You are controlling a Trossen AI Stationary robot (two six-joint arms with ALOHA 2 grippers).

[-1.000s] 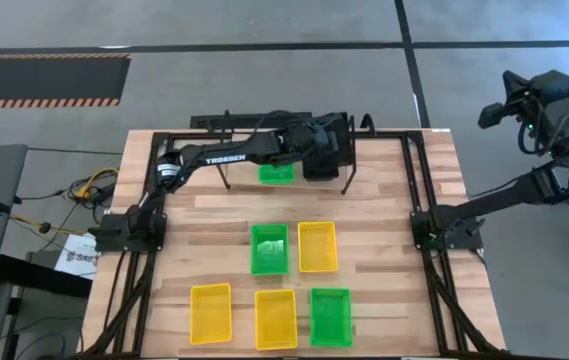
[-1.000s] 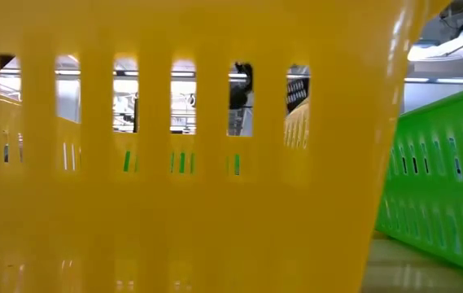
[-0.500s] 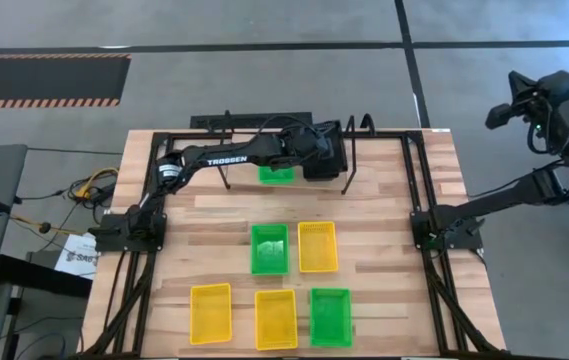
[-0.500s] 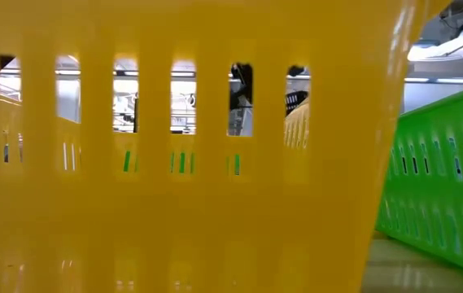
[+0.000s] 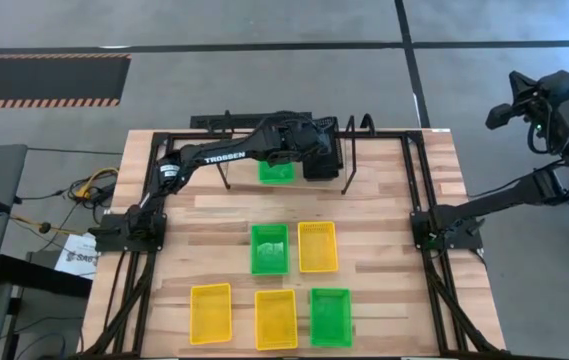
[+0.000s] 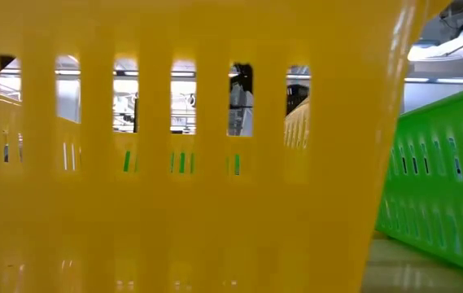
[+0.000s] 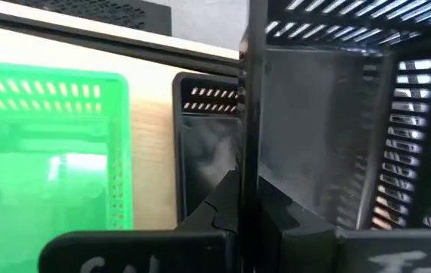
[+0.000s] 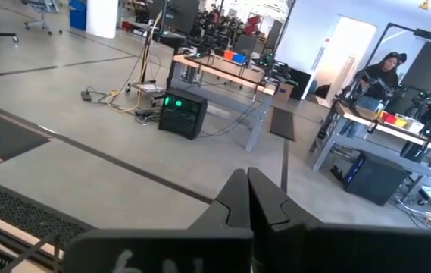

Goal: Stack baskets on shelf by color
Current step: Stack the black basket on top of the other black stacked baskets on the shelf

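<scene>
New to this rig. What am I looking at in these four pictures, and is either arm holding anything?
Two dark robot arms work at a wooden table. One camera looks straight down. One sits at table height, its view mostly blocked by a yellow basket. The other two ride on the arms' wrists.

The left hand is over the black shelf at the table's far end, shut on the wall of a black basket. A green basket sits beside it there.

Loose baskets, three yellow and two green, lie on the table.

The right hand is shut, holds nothing, and is raised off the table's right side.
</scene>
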